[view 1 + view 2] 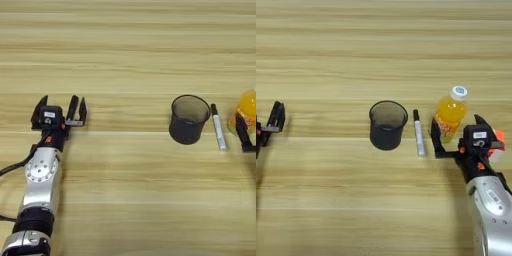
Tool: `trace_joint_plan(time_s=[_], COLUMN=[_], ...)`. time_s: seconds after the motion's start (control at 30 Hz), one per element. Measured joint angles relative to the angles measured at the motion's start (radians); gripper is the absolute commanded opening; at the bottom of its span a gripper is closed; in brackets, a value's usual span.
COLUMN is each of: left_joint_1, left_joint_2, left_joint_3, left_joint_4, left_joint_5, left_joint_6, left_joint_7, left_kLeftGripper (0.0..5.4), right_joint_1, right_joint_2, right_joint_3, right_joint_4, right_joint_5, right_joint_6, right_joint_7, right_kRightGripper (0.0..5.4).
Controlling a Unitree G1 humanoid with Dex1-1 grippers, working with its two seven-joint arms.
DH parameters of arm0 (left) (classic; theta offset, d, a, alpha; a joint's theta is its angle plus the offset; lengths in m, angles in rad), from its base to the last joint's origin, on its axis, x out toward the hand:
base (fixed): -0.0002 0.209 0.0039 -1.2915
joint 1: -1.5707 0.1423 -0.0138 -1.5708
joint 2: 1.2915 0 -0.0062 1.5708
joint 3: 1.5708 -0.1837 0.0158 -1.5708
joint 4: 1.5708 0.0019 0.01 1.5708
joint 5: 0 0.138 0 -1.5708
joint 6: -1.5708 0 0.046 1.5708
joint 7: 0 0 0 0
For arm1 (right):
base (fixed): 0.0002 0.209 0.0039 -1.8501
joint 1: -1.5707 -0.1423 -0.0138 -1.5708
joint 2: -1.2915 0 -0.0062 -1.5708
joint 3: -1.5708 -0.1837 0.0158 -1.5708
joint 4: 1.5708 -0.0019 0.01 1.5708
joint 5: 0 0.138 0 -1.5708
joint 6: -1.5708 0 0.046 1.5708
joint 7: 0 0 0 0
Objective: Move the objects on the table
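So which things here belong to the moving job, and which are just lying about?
Job:
orange juice bottle, between the open right gripper's fingers
black mesh cup
white marker
table

Lying about:
an orange-and-white object, partly hidden behind the right gripper; the left gripper rests open, far left

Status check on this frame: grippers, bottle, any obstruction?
Right gripper open, straddling the juice bottle, upright. Left gripper open, idle far left. Marker flat beside the mesh cup.

No text, brand or number can be read: the orange juice bottle point(450, 116) has an illegible label, and both grippers' white stickers show only unreadable dark marks.
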Motion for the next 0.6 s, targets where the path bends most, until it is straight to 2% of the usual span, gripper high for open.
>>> trace_joint_plan(time_s=[0.1,0.27,0.6], left_joint_1=[0.0,0.0,0.0], left_joint_2=[-0.001,-0.002,-0.003], left_joint_3=[-0.004,-0.009,-0.013], left_joint_4=[0.0,-0.001,-0.003], left_joint_5=[0.0,0.002,0.002], left_joint_6=[0.0,-0.001,-0.003], left_joint_7=[0.001,0.005,0.008], left_kLeftGripper=[5.36,5.36,5.36], right_joint_1=[-0.024,-0.103,-0.193], right_joint_2=[0.001,0.001,0.001], right_joint_3=[0.005,0.004,-0.004], right_joint_4=[0.025,0.106,0.254], right_joint_5=[-0.004,-0.021,-0.024], right_joint_6=[-0.01,-0.028,-0.084], right_joint_7=[-0.003,-0.024,-0.029], right_kRightGripper=[5.4,5.4,5.4])
